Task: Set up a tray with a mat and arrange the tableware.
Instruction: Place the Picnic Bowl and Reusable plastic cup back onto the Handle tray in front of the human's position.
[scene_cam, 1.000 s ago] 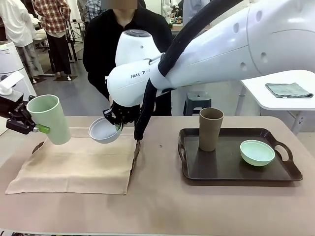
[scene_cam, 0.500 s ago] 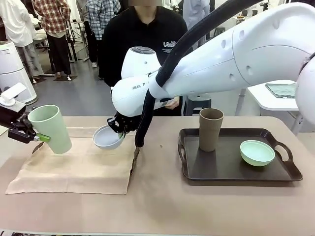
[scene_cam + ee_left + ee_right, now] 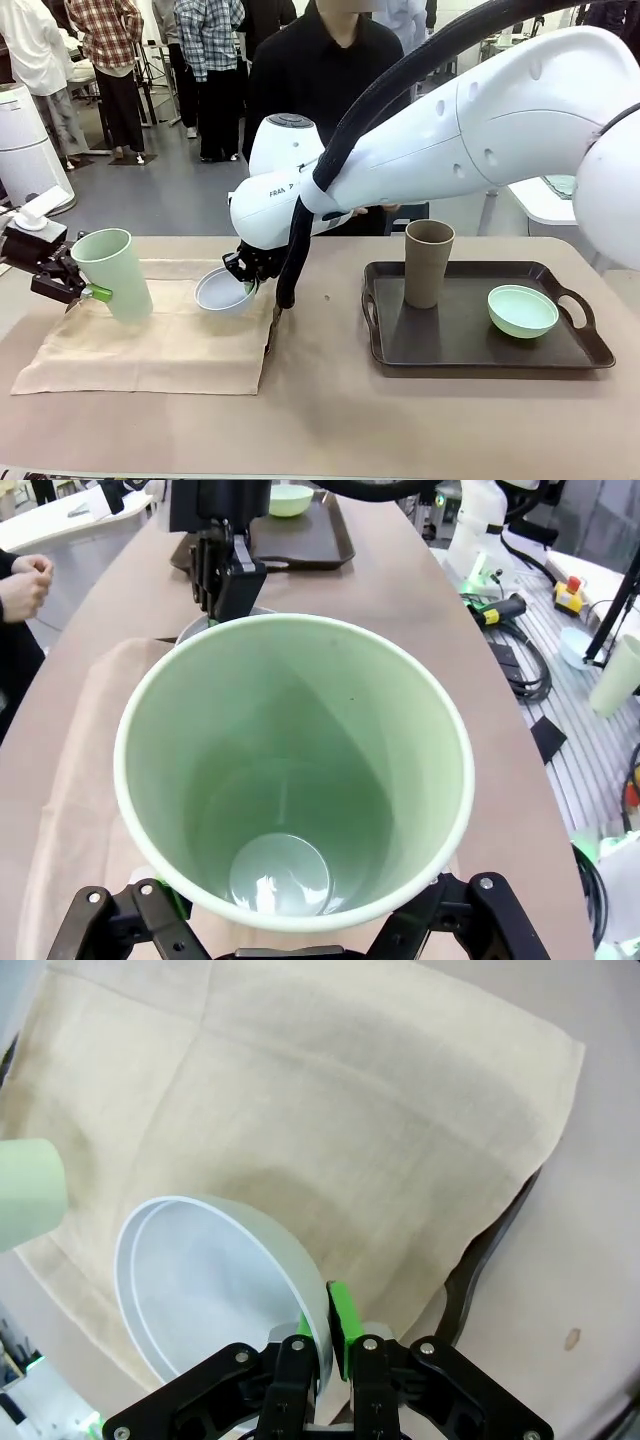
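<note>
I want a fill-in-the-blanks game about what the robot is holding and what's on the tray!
1. The left gripper holds the ____.
2. The right gripper is shut on the rim of the ____.
3. The taupe-brown cup and the mint green bowl sit on the dark ____.

Missing words: pale green cup; white bowl; tray.

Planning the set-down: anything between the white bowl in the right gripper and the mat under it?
Nothing visible. The mat is bare beneath the white bowl, which the right gripper pinches by the rim. The pale green cup in the left gripper hangs over the mat's other end, apart from the bowl.
</note>
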`<state>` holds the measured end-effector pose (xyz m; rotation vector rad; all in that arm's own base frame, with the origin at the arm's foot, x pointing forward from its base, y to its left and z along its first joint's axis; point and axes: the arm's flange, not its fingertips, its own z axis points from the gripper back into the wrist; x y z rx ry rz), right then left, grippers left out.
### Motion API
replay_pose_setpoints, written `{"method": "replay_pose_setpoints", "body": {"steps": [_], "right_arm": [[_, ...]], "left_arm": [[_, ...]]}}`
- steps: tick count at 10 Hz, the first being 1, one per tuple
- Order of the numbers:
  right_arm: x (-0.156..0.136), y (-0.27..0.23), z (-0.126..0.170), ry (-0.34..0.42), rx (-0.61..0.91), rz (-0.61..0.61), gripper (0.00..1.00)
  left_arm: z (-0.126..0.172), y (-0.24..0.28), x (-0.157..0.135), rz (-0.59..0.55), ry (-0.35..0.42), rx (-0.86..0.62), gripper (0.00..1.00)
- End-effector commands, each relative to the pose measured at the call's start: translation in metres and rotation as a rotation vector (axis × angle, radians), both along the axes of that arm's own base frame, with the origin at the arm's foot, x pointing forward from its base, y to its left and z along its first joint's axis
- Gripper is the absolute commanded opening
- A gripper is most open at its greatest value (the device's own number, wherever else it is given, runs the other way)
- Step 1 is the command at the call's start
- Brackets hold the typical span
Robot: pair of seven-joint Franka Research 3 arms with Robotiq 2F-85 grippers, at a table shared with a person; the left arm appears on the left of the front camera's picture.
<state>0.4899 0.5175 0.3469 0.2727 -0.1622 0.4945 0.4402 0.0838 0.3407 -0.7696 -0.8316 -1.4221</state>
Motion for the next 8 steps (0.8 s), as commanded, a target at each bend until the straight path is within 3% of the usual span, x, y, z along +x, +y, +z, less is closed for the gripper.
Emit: {"method": "replay_pose_setpoints", "body": {"steps": [1,7,8], "right_arm": [[0.006,0.004,-0.003,0.001,0.017,0.024,0.07],[0.006,0.002,-0.014,0.01,0.008,0.034,0.07],[0.005,0.002,-0.014,0.006,0.007,0.039,0.23]], "left_arm": [[-0.007,-0.006,0.007,0.015,-0.044,0.011,0.87],[-0.035,-0.009,0.021,0.06,-0.032,0.022,0.87],[-0.035,-0.009,0.021,0.062,-0.036,0.025,0.87]]}}
